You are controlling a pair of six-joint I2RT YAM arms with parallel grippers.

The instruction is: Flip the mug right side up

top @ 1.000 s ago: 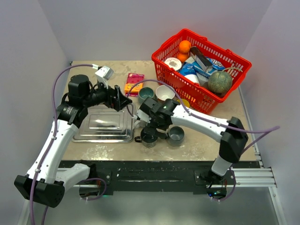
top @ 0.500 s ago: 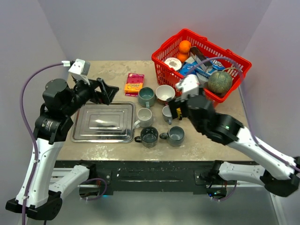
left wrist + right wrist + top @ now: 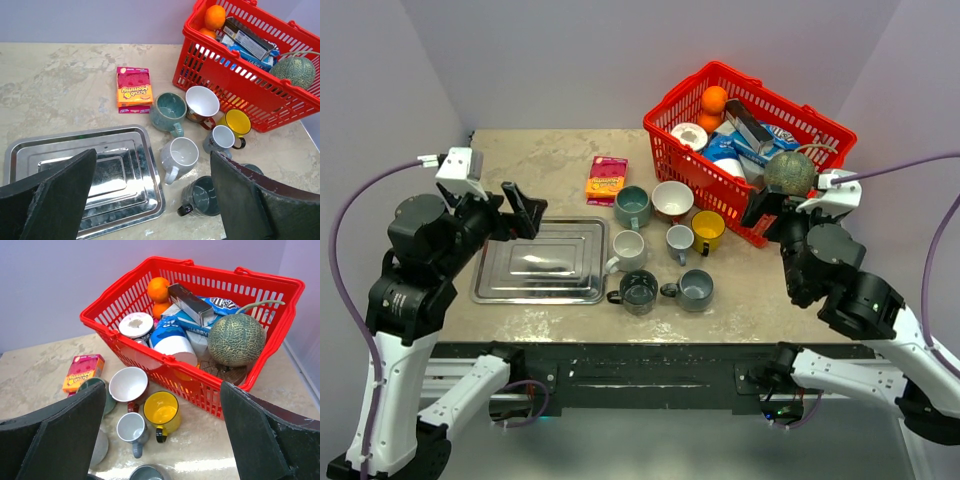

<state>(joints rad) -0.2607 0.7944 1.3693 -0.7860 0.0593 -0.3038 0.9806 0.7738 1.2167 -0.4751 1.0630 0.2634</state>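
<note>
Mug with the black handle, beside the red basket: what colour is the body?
Yellow. The yellow mug shows best in the right wrist view.

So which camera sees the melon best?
The right wrist view: the melon sits big and unblocked in the red basket. The top view shows it small; the left wrist view catches it at the frame's edge, partly behind the basket wall.

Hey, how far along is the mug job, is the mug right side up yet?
Done, by the look of it: every mug in view stands mouth up, including the glossy yellow mug, the plain white mug and the dark green mug. In hand: nothing; the left hand and right hand are both open and empty, clear of the mugs. Left: nothing that I can see; no mug lies upside down.
</note>
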